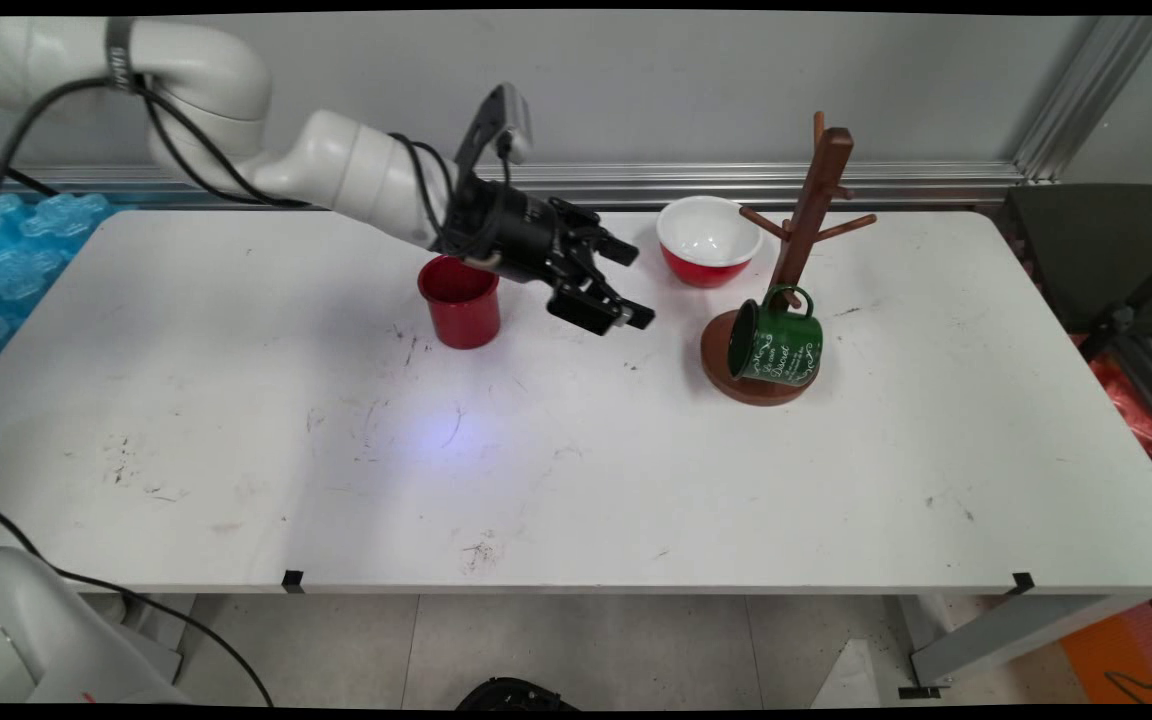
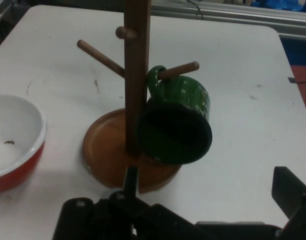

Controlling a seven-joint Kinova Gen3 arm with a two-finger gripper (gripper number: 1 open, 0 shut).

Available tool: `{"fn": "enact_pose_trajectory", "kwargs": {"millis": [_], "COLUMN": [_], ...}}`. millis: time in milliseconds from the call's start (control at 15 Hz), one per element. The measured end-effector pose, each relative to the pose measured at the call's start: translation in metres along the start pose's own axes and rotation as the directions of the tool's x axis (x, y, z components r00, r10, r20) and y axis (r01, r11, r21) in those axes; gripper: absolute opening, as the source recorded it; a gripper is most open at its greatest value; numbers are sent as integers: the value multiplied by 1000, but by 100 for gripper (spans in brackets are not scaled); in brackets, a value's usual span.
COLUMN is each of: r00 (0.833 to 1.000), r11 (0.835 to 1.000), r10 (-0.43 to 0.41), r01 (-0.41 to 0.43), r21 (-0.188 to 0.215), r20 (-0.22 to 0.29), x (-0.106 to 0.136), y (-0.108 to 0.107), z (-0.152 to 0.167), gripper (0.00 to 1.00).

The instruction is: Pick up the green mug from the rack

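We are looking across a white tabletop [image 1: 236,450], scuffed with dark marks, which is standing against a grey wall with a metal rail along its foot. On it a wooden mug tree [image 1: 804,230] is standing right of centre, and a green mug [image 1: 774,343] is already hanging by its handle from a low peg, tilted with its mouth facing our end effector [image 1: 626,285]. We are holding that end effector in the air between the tree and a red cup [image 1: 460,300], its fingers spread apart and gripping nothing. A red bowl [image 1: 708,240] with a white inside is sitting just behind, near the tree. Blue wrapping is lying beyond the tabletop's left end.
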Motion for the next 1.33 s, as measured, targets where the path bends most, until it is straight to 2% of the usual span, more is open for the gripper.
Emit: {"fn": "enact_pose_trajectory", "kwargs": {"millis": [667, 1333], "r00": [998, 995], "r11": [998, 995], "r10": [-54, -94], "r01": [54, 93], "r21": [-21, -23], "r20": [-23, -33], "x": [-9, -19], "y": [6, 9], "z": [53, 87], "gripper": [100, 100]}}
